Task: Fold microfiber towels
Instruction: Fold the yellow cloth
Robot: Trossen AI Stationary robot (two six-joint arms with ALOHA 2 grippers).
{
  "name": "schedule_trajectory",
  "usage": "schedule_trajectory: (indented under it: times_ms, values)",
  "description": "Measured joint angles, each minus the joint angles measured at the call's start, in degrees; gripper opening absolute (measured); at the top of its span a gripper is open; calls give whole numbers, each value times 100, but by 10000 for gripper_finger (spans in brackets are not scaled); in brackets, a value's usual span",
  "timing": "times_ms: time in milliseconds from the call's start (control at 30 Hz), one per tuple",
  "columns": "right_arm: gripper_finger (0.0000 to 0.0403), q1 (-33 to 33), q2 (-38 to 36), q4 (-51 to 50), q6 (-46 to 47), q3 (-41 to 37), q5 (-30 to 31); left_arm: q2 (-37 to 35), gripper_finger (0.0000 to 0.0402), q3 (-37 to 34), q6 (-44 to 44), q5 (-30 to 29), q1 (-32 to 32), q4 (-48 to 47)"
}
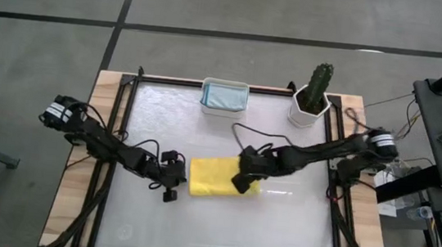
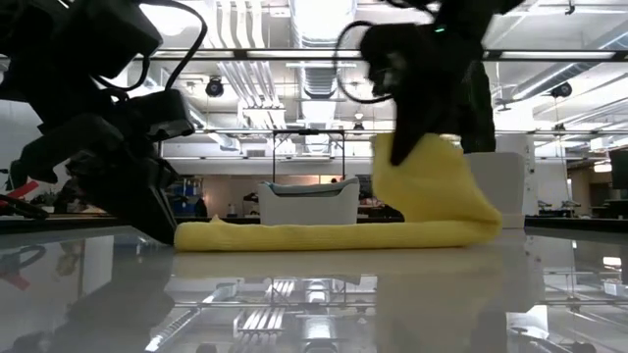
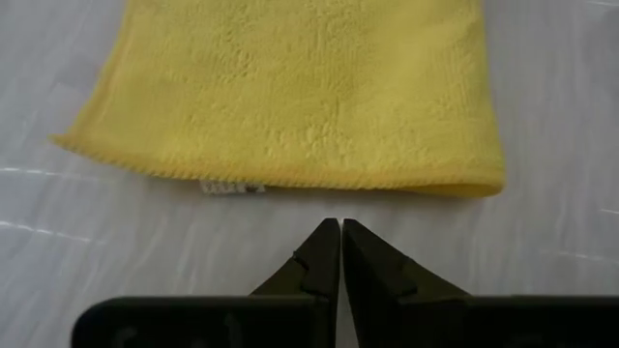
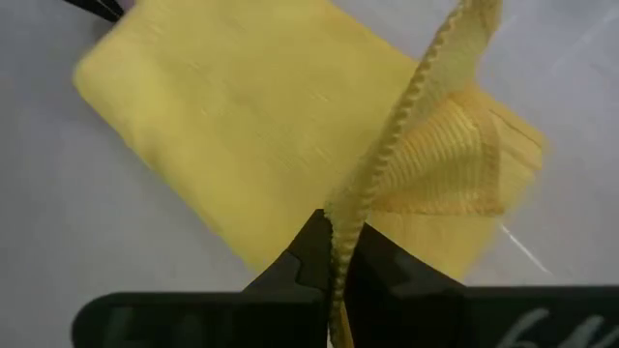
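Tabletop: right hand pinches yellow towel's edge.

Count on the worktop: one yellow towel, one white tub, one potted cactus, two arms.

The single yellow towel lies near the middle; behind it, one white tub holds a pale blue-grey towel, number inside not countable. One potted cactus stands right of the tub. Two end effectors: the left end effector just left of the yellow towel, the right end effector on it.
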Motion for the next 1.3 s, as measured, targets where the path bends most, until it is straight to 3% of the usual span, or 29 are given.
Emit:
schedule_trajectory:
  times_ms: [267, 533, 833, 1300]
  values:
    - [9, -163, 1378, -6, -631, 1395, -267, 4, 3, -10, 15, 35, 0, 94]
    - [9, -272, 2196, -74, -984, 2387, -295, 4, 3, -24, 19, 37, 0, 130]
    - [9, -294, 2634, -22, -1083, 2743, -293, 9, 3, -35, 29, -6, -7, 190]
    - [9, -320, 2636, 424, -1047, 2743, -291, 9, 3, -35, 26, -54, -7, 194]
